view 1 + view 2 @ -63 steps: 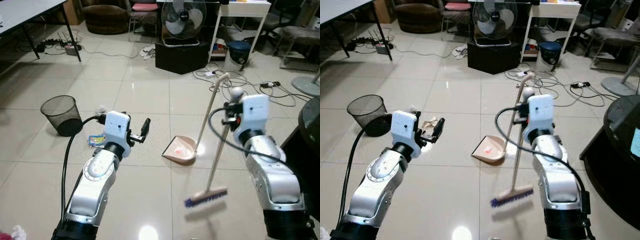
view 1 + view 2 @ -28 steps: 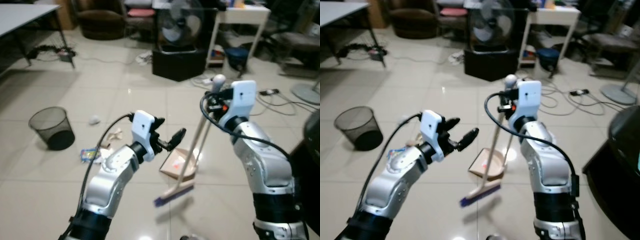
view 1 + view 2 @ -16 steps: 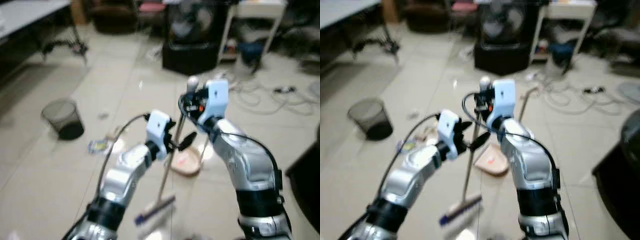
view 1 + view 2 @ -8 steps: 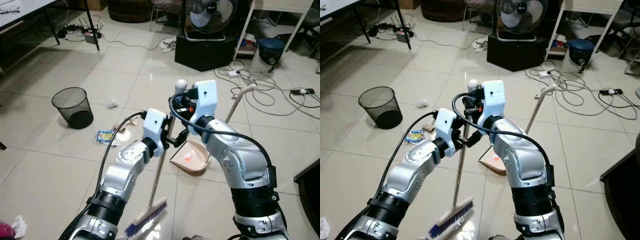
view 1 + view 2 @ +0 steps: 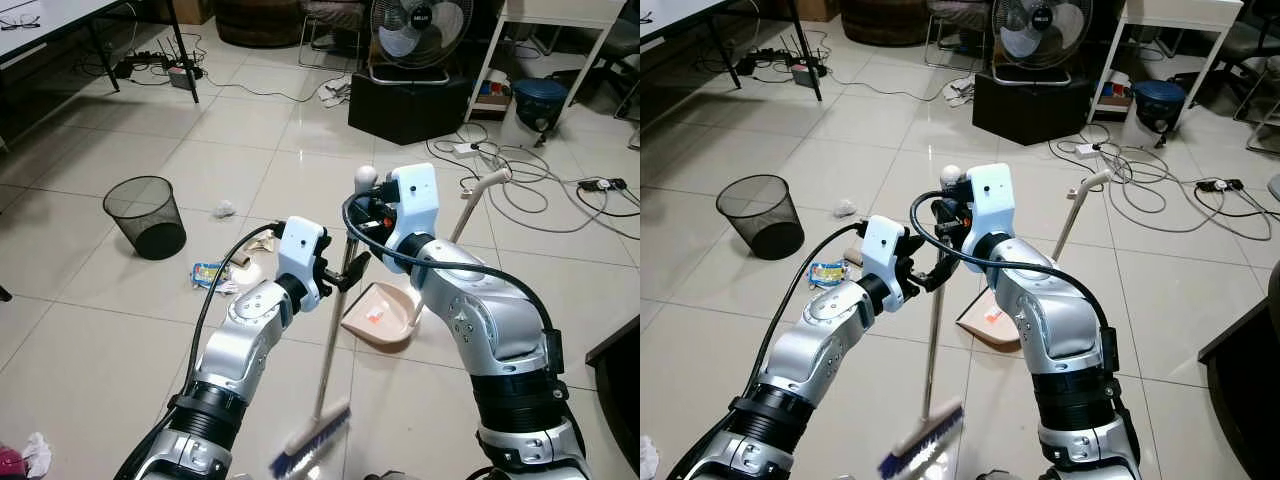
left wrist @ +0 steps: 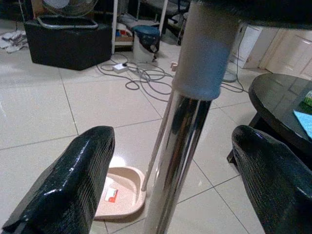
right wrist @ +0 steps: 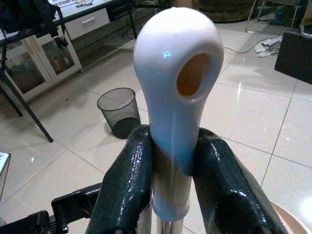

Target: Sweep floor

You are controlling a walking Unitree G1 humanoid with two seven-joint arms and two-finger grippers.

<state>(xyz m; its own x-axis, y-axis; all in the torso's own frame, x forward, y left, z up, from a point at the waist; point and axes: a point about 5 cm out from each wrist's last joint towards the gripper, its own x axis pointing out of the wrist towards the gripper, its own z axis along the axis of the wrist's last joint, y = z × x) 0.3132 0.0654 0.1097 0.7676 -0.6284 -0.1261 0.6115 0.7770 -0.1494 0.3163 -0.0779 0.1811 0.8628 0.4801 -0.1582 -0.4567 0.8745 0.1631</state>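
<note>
A broom with a silver pole (image 5: 330,350), a white cap (image 7: 175,83) and a blue-bristled head (image 5: 312,448) hangs nearly upright in front of me, its head just above the tiles. My right gripper (image 5: 367,206) is shut on the capped top of the pole. Lower down, my left gripper (image 5: 347,272) is open, and the pole (image 6: 180,141) passes between its black fingers (image 6: 73,185) without touching them. A beige dustpan (image 5: 378,313) with a long handle (image 5: 470,200) stands on the floor just behind. Litter lies to the left: a blue wrapper (image 5: 207,272) and crumpled paper (image 5: 224,209).
A black mesh wastebasket (image 5: 147,215) stands on the left. Behind are a fan on a black box (image 5: 405,95), a white table (image 5: 560,15) and loose cables (image 5: 520,190). A dark round table (image 5: 622,370) is at the right edge. A table leg (image 5: 183,50) stands far left.
The right arm carried the broom leftwards across me, and the left arm came down until its fingers straddled the pole. In the last half second the brush head swung slightly right.
</note>
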